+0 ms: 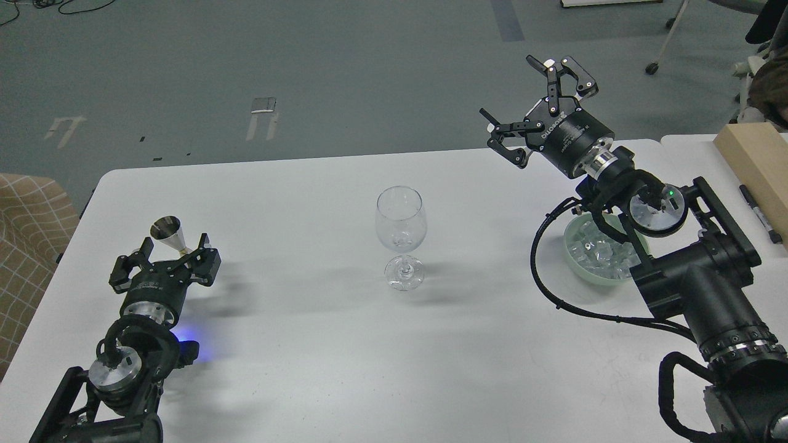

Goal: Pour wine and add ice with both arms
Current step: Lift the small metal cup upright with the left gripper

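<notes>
Ice [600, 249]: small clear glassy cubes, heaped in a pale green round bowl [575, 261] on the right part of the white table [308, 344], well apart from the glass. My right forearm crosses in front of the bowl, so only part of the heap shows and I cannot count the cubes.

Clear stemmed wine glass [401, 237]: upright near the table's middle, between my 2 arms. I see no colour in it and no cube I can be sure of; a faint glint low in the bowl of the glass may be reflection only. Judgement: neither the pouring nor the ice step shows as done.

Left gripper [166, 258]: low over the left of the table, fingers wide open at the narrow end of a small silvery metal cone-shaped cup [167, 232], standing mouth-up. Whether the cup holds liquid I cannot tell; its inside is dark.

Right gripper [535, 101]: raised above the far table edge, up and left of the bowl, fingers spread wide, nothing between them.

Left to do, as I read it: tip the cup into the glass, then fetch cubes from the bowl.

Right edge: a pale wooden block [754, 160], partly cut off, and a black marker pen [760, 212].
</notes>
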Tool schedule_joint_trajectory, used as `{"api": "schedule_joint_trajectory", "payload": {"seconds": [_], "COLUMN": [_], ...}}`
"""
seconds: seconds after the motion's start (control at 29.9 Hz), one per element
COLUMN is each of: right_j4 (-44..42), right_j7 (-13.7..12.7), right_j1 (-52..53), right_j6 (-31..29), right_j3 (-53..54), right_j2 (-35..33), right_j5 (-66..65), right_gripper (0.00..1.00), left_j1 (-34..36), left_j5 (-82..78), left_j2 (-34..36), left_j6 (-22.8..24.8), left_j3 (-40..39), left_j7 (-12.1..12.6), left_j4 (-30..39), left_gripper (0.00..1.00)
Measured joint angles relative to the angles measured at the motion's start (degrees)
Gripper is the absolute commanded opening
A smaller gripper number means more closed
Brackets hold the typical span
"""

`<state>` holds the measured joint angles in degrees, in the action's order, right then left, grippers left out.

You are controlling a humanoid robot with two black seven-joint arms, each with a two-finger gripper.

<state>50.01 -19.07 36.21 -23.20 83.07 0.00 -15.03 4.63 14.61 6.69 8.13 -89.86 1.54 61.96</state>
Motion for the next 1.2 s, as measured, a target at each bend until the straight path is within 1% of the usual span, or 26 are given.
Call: {"api": "schedule_joint_trajectory", "payload": {"seconds": [0.27, 0.37, 0.43, 0.5, 0.63, 0.84, 0.87, 0.94, 1.0, 1.2], "right_j4": [0.00, 0.00, 0.00, 0.00, 0.00, 0.00, 0.00, 0.00, 0.00, 0.00], "right_j7": [0.00, 0.00, 0.00, 0.00, 0.00, 0.00, 0.00, 0.00, 0.00, 0.00], "right_j1": [0.01, 0.01, 0.01, 0.01, 0.03, 0.09, 0.09, 0.07, 0.03, 0.00], "right_j6": [0.12, 0.12, 0.12, 0.12, 0.16, 0.17, 0.17, 0.17, 0.17, 0.18], "right_j3": [0.00, 0.00, 0.00, -0.01, -0.02, -0.02, -0.02, -0.02, -0.02, -0.02], "right_j2": [0.00, 0.00, 0.00, 0.00, 0.00, 0.00, 0.00, 0.00, 0.00, 0.00], "right_j5": [0.00, 0.00, 0.00, 0.00, 0.00, 0.00, 0.00, 0.00, 0.00, 0.00], "right_gripper": [1.00, 1.00, 1.00, 1.00, 1.00, 1.00, 1.00, 1.00, 1.00, 1.00], "left_j1": [0.37, 0.38, 0.38, 0.38, 0.38, 0.23, 0.22, 0.21, 0.21, 0.07], "left_j5": [-0.15, -0.22, -0.32, -0.40, -0.52, -0.63, -0.63, -0.63, -0.64, -0.72], "left_j2": [0.05, 0.05, 0.02, 0.00, 0.01, 0.08, 0.08, 0.08, 0.08, 0.16], "left_j6": [-0.41, -0.41, -0.41, -0.32, -0.01, 0.12, 0.12, 0.12, 0.09, 0.07], "left_j3": [0.13, 0.11, 0.01, 0.02, 0.18, 0.38, 0.39, 0.39, 0.39, 0.39], "left_j7": [-0.20, -0.27, -0.30, -0.30, -0.62, -1.27, -1.40, -1.48, -1.54, -1.63], "left_j4": [0.00, 0.00, 0.00, 0.00, 0.07, 0.09, 0.09, 0.09, 0.11, 0.12], "left_gripper": [0.95, 0.93, 0.89, 0.88, 0.81, 0.74, 0.70, 0.67, 0.62, 0.55]}}
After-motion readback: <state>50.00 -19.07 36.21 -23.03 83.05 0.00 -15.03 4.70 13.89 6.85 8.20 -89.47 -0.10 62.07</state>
